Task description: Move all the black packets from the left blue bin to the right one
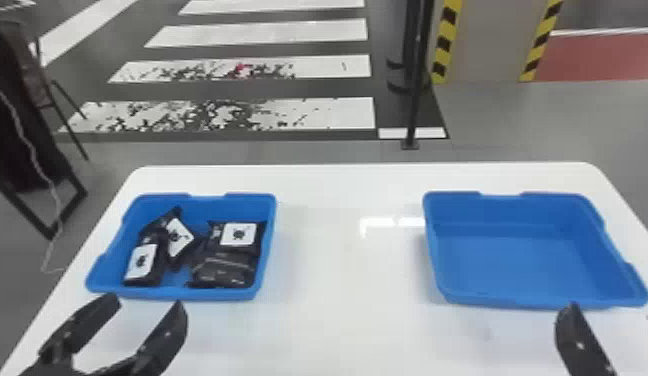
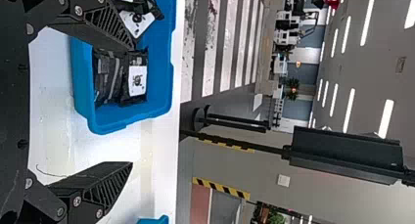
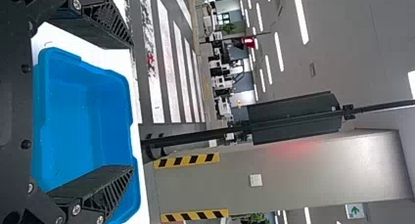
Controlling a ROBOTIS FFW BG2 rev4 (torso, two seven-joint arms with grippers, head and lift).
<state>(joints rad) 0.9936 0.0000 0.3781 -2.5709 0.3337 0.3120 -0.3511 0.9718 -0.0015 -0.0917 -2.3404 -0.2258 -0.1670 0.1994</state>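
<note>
My left gripper [image 1: 149, 303] is open in front of the left blue bin [image 1: 198, 293], near its left front corner. Several black packets with white labels lie in that bin, among them a packet [image 1: 163, 257] at the left and a dark one [image 1: 223, 276] at the right front. The right blue bin [image 1: 518, 270] holds nothing. In front of its right part is my right gripper [image 1: 613, 310], open. In the left wrist view, the left gripper [image 2: 132, 104] has nothing between its fingertips; likewise the right gripper [image 3: 133, 106] in the right wrist view.
Both bins stand on a white table [image 1: 348, 320], with a wide gap of tabletop between them. Beyond its far edge a black pole [image 1: 418, 90] rises from the floor. A dark chair-like frame [image 1: 33, 120] stands to the left of the table.
</note>
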